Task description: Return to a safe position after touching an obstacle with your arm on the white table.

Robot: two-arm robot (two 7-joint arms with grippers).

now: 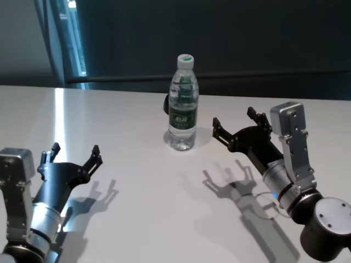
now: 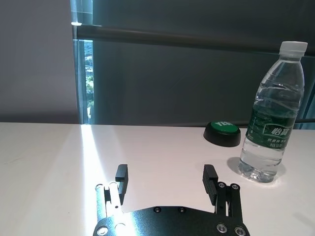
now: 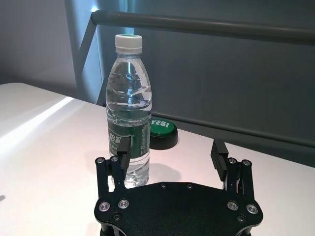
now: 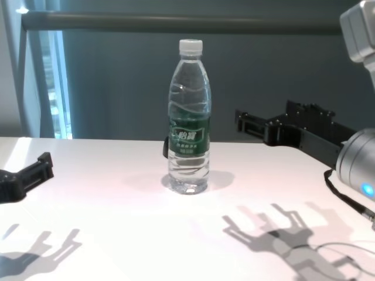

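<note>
A tall clear plastic water bottle point(image 1: 182, 104) with a white screw cap and a dark green label band stands upright on the wide, smooth white counter point(image 1: 126, 219), ahead and to the left of the right end effector point(image 1: 241, 127). That black end effector hangs above the counter with its fingers spread apart and nothing between them; it is near the bottle but not touching it. Just behind the bottle lies a low round black button with a green top point(image 3: 162, 133), partly hidden by it. The left end effector point(image 1: 73, 157) sits well apart from the bottle over the near left part of the counter, its black fingers also spread and empty. Bare glossy counter surrounds both end effectors; a dark rail point(image 3: 206, 22) runs beyond the far edge.
</note>
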